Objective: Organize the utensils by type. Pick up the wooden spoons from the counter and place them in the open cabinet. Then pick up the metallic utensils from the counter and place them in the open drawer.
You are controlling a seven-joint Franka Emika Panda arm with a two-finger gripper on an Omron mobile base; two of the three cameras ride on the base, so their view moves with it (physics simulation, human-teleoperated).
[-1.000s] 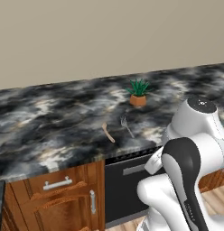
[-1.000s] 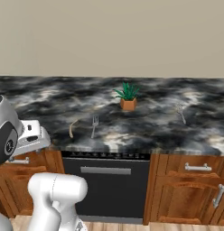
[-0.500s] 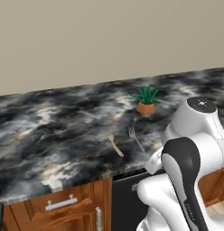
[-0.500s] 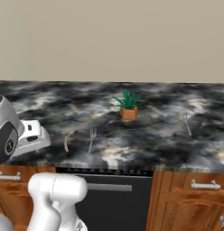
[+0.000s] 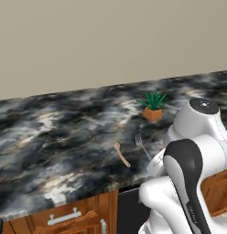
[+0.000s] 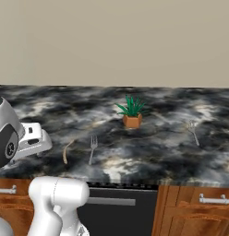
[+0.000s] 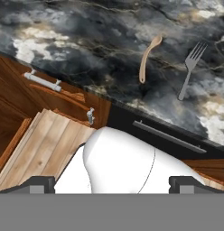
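On the black marbled counter [image 5: 65, 137] [image 6: 153, 152] lies a small tan wooden spoon [image 5: 121, 154] [image 6: 67, 150] [image 7: 148, 58]. A silver-grey fork [image 5: 142, 145] [image 6: 92, 148] [image 7: 190, 70] rests just right of it. Another thin grey metallic utensil [image 6: 194, 132] lies farther right, past the plant. My gripper [image 7: 111, 185] hangs in front of the counter's edge, below the spoon and fork, jaws open wide and empty. The open cabinet and the open drawer are out of view.
A small potted plant [image 5: 153, 106] [image 6: 131, 113] stands behind the fork. Under the counter sit a black appliance front [image 6: 116, 212] [image 7: 168, 140] and reddish-brown cabinet fronts with metal handles [image 7: 41, 81] [image 6: 213, 199]. Light wood planks [image 7: 46, 144] show at the hand view's lower left.
The whole picture has shifted, so the base has driven: counter, plant and utensils now sit lower and closer in both base views. The utensils have kept their places on the counter. Gripper stays open.
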